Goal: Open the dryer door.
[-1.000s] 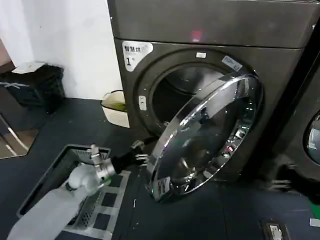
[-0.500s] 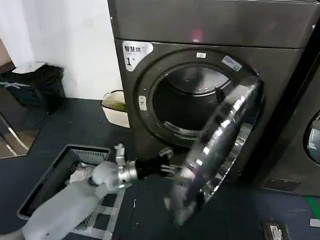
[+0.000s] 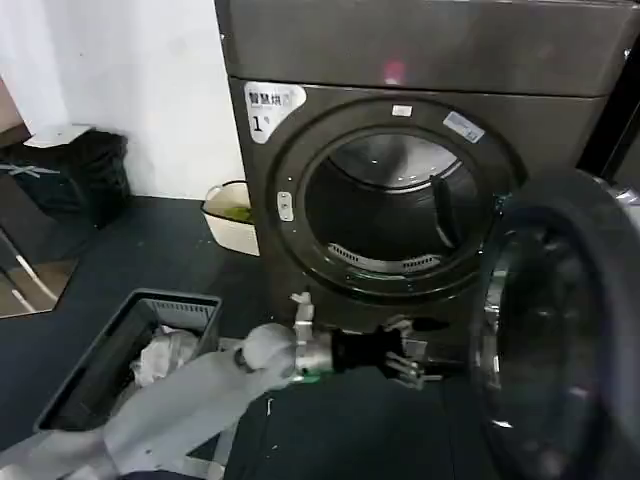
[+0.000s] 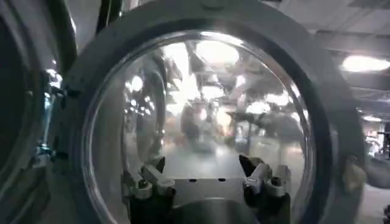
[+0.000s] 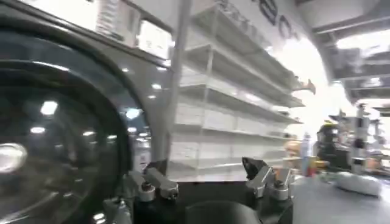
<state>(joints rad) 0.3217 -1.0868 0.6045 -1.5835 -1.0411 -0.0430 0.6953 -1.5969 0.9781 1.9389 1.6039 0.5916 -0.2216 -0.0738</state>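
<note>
The large dark grey-brown metal front-loading dryer (image 3: 420, 130) fills the upper middle of the head view, with a white label marked "1" (image 3: 272, 104) at its upper left corner. Its round drum opening (image 3: 388, 215) is fully exposed; the perforated metal drum interior and one dark paddle are visible inside. The dryer door (image 3: 560, 340), a large round porthole with a dark grey plastic inner rim around tinted glass, stands swung wide open at the right of the machine, inner face turned toward the camera, its free edge well clear of the opening. The left arm, white-sleeved, reaches across the dark floor from lower left; the left gripper (image 3: 412, 352) sits low in front of the machine, just below the drum opening and just beside the door's inner edge. Fingers spread apart, nothing between them; contact with the door cannot be told from the head view. In the left wrist view the left gripper (image 4: 207, 179) faces the door's glass dome (image 4: 201, 115) squarely, fingers parted, empty. In the right wrist view the right gripper (image 5: 210, 176) is likewise spread and empty, next to a dark round door (image 5: 55, 122) and white shelving (image 5: 231, 115) behind. A grey plastic laundry basket (image 3: 110, 360) holding pale cloth stands on the floor at lower left; a cream tub (image 3: 230, 215) sits against the white wall (image 3: 130, 80) left of the dryer.
</note>
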